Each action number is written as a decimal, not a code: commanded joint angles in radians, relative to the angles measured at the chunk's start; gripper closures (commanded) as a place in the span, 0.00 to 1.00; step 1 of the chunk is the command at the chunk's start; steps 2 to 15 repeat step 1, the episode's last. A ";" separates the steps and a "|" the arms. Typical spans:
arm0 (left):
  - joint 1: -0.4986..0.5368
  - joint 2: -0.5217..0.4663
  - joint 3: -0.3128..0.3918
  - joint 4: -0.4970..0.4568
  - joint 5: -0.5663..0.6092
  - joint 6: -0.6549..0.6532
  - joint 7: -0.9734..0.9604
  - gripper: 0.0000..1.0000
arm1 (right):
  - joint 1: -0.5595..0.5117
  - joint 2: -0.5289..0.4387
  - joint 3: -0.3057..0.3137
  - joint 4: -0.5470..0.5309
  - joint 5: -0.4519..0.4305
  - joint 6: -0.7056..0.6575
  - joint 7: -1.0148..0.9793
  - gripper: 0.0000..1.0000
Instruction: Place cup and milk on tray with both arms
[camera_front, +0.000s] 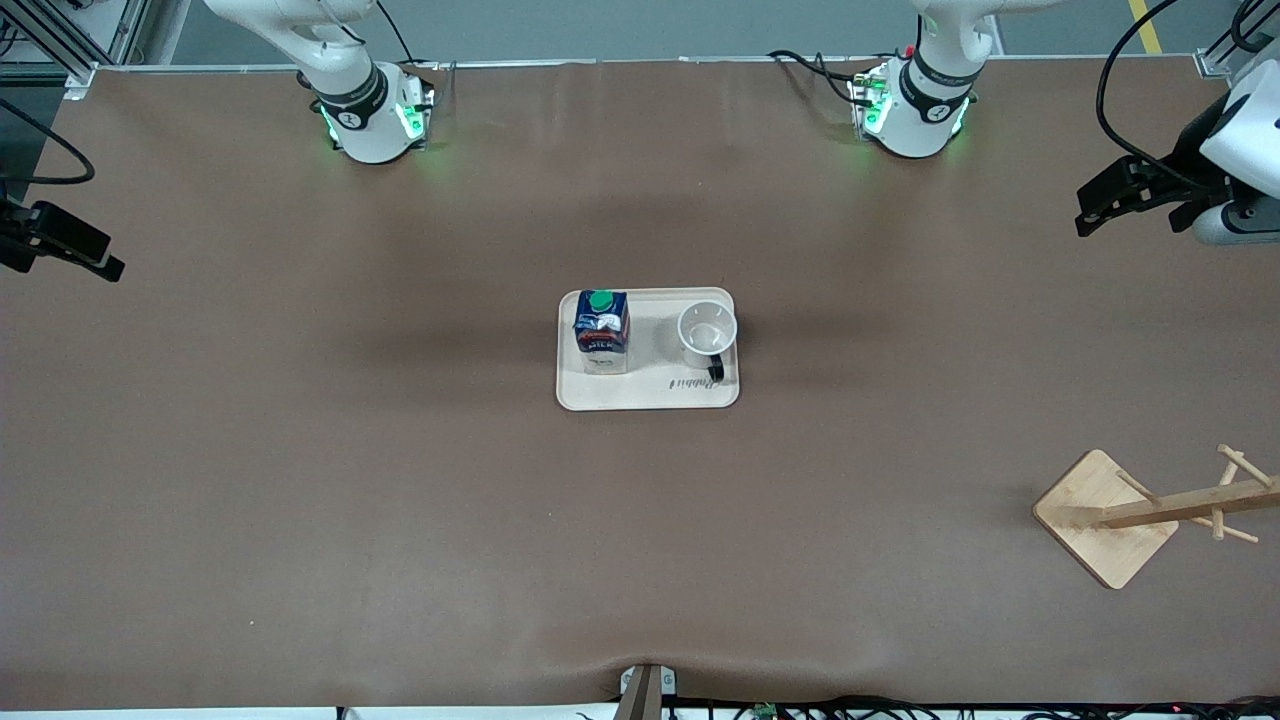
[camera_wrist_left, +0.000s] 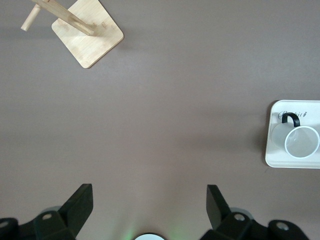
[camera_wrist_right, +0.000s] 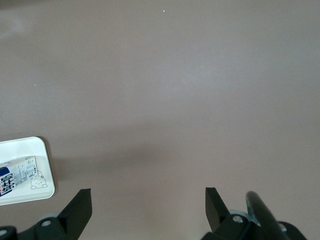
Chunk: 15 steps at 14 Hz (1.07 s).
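Note:
The cream tray (camera_front: 650, 400) lies in the middle of the table. The dark blue milk (camera_front: 602, 330) stands upright on it toward the right arm's end. The white cup (camera_front: 707, 328) stands upright on it toward the left arm's end, its black handle toward the front camera. My left gripper (camera_front: 1090, 212) is open and empty over bare table at the left arm's end. My right gripper (camera_front: 100, 260) is open and empty over bare table at the right arm's end. The left wrist view (camera_wrist_left: 149, 192) shows the cup (camera_wrist_left: 301, 141) on the tray (camera_wrist_left: 272, 157). The right wrist view (camera_wrist_right: 148, 195) shows the milk (camera_wrist_right: 17, 172) on the tray (camera_wrist_right: 42, 150).
A wooden rack with pegs on a square base (camera_front: 1105, 515) stands near the front camera at the left arm's end; it also shows in the left wrist view (camera_wrist_left: 88, 32). The two arm bases stand farthest from the front camera, lit green.

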 joint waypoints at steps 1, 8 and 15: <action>-0.001 0.011 -0.005 0.026 0.004 -0.019 -0.002 0.00 | -0.002 -0.026 0.018 -0.025 -0.016 -0.004 -0.002 0.00; -0.001 0.011 -0.005 0.026 0.004 -0.019 -0.002 0.00 | -0.002 -0.026 0.018 -0.025 -0.016 -0.004 -0.002 0.00; -0.001 0.011 -0.005 0.026 0.004 -0.019 -0.002 0.00 | -0.002 -0.026 0.018 -0.025 -0.016 -0.004 -0.002 0.00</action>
